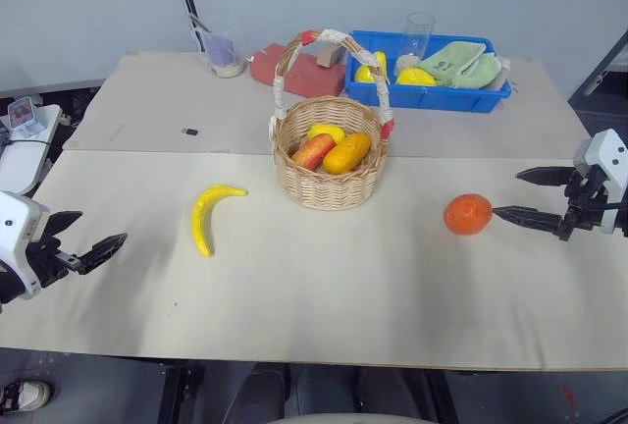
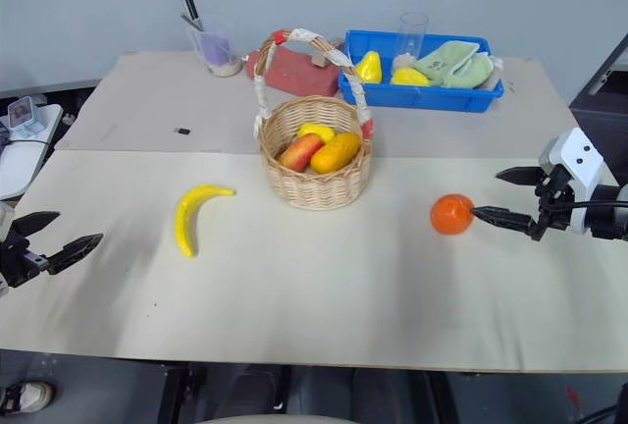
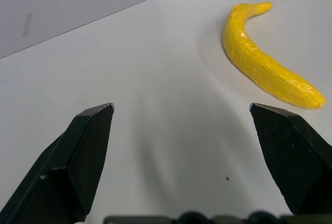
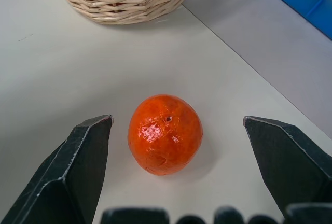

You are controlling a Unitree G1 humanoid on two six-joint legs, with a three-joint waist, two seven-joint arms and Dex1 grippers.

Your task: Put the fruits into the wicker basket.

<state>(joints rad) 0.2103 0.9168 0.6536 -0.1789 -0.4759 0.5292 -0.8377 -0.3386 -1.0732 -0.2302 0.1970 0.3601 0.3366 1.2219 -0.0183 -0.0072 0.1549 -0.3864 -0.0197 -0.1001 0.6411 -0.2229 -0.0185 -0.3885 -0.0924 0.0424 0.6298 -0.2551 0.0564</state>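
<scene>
Pincer work first: the right pincer [image 1: 523, 195] stands released, its two black fingers spread wide and pointed at the orange [image 1: 467, 214], which lies on the counter [image 1: 324, 277] just beside the lower fingertip, apart from it so far as the head views tell; in the right wrist view the orange sits squarely in the gap between the fingers, touched by neither; the left pincer [image 1: 90, 233] is likewise spread and empty, low at the counter's left edge, with the banana [image 1: 210, 215] lying flat ahead of it and some way off; the wicker basket [image 1: 330, 154] stands upright between the two fruits and farther back, already holding a few other fruits; both task fruits lie outside it. By my reading this is the approach to the first grasp, the orange being the nearer prize; the next move calls for easing the right pincer forward until the orange lies between the pads, then closing gently, since a round fruit may roll away from a nudge.
</scene>
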